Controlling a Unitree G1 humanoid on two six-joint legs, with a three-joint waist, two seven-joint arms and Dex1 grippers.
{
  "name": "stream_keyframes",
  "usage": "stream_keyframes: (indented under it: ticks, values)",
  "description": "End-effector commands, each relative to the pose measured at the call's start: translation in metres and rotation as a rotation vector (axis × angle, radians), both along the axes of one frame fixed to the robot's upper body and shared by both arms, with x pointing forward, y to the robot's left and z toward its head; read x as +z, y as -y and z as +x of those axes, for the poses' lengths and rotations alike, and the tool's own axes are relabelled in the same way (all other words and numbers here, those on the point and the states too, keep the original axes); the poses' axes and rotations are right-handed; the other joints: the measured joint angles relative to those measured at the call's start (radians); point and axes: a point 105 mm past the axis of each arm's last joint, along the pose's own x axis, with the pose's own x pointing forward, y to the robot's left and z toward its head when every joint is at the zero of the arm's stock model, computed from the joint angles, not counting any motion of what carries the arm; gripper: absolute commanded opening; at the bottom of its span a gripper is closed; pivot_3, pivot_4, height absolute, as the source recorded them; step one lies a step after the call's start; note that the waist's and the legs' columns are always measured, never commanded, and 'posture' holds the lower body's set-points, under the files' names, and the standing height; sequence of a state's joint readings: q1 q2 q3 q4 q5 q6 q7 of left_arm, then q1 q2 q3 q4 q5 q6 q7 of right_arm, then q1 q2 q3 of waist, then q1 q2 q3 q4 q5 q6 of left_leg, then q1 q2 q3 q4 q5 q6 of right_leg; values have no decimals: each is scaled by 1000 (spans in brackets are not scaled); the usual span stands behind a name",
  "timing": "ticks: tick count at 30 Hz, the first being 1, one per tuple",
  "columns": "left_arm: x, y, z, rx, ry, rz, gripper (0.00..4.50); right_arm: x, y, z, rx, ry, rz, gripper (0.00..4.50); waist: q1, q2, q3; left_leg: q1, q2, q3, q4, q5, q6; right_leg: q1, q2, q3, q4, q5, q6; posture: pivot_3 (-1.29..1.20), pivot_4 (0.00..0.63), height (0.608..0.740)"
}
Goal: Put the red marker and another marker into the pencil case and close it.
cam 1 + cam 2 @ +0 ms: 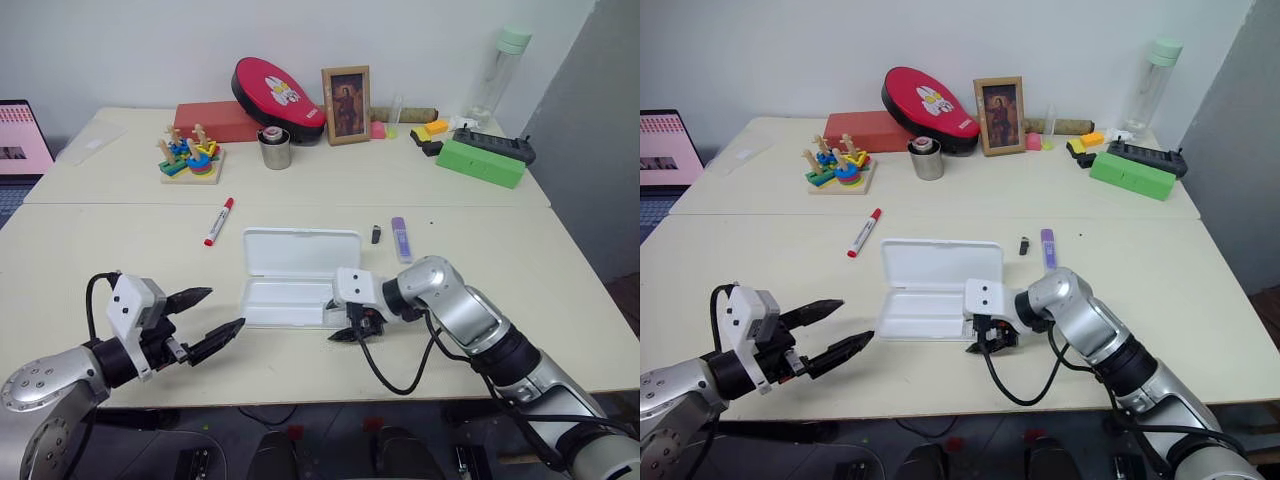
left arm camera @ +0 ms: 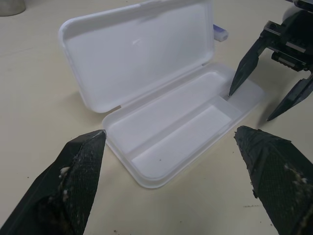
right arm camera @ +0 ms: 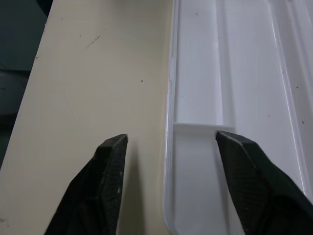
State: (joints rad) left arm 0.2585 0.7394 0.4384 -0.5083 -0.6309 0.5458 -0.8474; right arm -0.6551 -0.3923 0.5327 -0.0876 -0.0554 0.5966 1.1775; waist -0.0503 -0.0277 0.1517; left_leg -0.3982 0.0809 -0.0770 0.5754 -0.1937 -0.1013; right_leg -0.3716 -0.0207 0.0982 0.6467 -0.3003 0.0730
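The white pencil case (image 1: 288, 301) lies open mid-table with its lid (image 1: 300, 250) tipped back and its tray (image 2: 181, 132) empty. The red marker (image 1: 218, 221) lies on the table to the case's far left. The purple marker (image 1: 400, 239) lies to the far right, past the lid. My right gripper (image 1: 350, 332) is open at the tray's right end. In the right wrist view (image 3: 171, 135) one finger is over the tray and the other over the table, with the rim between them. My left gripper (image 1: 226, 308) is open just left of the case and holds nothing.
A tiny black object (image 1: 376, 234) lies beside the purple marker. Along the back stand a red pouch (image 1: 275, 90), red box (image 1: 215, 120), metal cup (image 1: 274, 148), picture frame (image 1: 346, 105), stacking toy (image 1: 190, 155), green box (image 1: 480, 162) and bottle (image 1: 505, 60). A laptop (image 1: 20, 135) is far left.
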Motion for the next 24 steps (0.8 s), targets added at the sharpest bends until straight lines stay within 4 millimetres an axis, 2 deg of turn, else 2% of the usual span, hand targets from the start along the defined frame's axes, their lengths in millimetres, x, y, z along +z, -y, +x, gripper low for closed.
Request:
stream_keyframes:
  ticks: [1, 2, 3, 6, 10, 13, 16, 18, 20, 24]
  values:
    - [9, 9, 1, -54, 24, 0, 4500, 33, 3, 6, -23, 57, 80, 4087, 0, 0, 0, 0, 0, 0, 0, 0, 0, 0, 0, 0, 0, 0, 0, 0, 150, 740]
    - [9, 10, 1, -58, 26, 0, 4500, 38, 5, 7, -33, 59, 95, 4356, 0, 0, 0, 0, 0, 0, 0, 0, 0, 0, 0, 0, 0, 0, 0, 0, 150, 740]
    - [10, 11, 2, -62, 27, -1, 4500, 43, 7, 8, -44, 58, 110, 4445, 0, 0, 0, 0, 0, 0, 0, 0, 0, 0, 0, 0, 0, 0, 0, 0, 150, 740]
    - [12, 15, 5, -80, 33, -5, 4500, 64, 15, 16, -126, 64, 188, 4445, 0, -1, 0, 0, 0, 0, 0, 0, 0, 1, 0, 0, 0, 0, 0, 0, 150, 740]
    - [22, 29, 13, -126, 62, -37, 4500, 102, 36, 40, -319, 86, 344, 4445, 3, -2, -1, 0, 0, 0, 0, 0, 0, 1, 0, 0, 0, 0, 0, 0, 150, 740]
    - [28, 42, 23, -153, 92, -52, 4500, 122, 55, 68, -538, 110, 449, 4445, 3, -3, -2, 0, 0, 0, 0, 0, 0, 1, 0, 0, 0, 0, 0, 0, 150, 740]
    - [39, 60, 37, -189, 129, -89, 4500, 123, 84, 96, -794, 118, 495, 4445, 8, -4, -2, 0, 0, 0, 0, 0, 0, 1, 0, 0, 0, 0, 0, 0, 150, 740]
    - [44, 69, 47, -204, 152, -85, 4500, 119, 97, 105, -898, 126, 506, 4445, 12, -4, -2, -1, 0, 0, 0, 0, 0, 2, 0, 0, 0, 0, 0, 0, 150, 740]
    - [48, 70, 56, -194, 175, -75, 4500, 119, 99, 108, -928, 144, 516, 4445, 15, -3, -2, -1, -1, 0, 0, 0, 0, 1, 0, 0, 0, 0, 0, 0, 150, 740]
    - [73, 38, 95, 36, 280, -53, 4500, 145, 73, 90, -761, 209, 635, 4445, 11, -2, -1, -1, 0, 0, -2, 0, 1, -1, 1, 0, 1, 0, 0, 0, 150, 740]
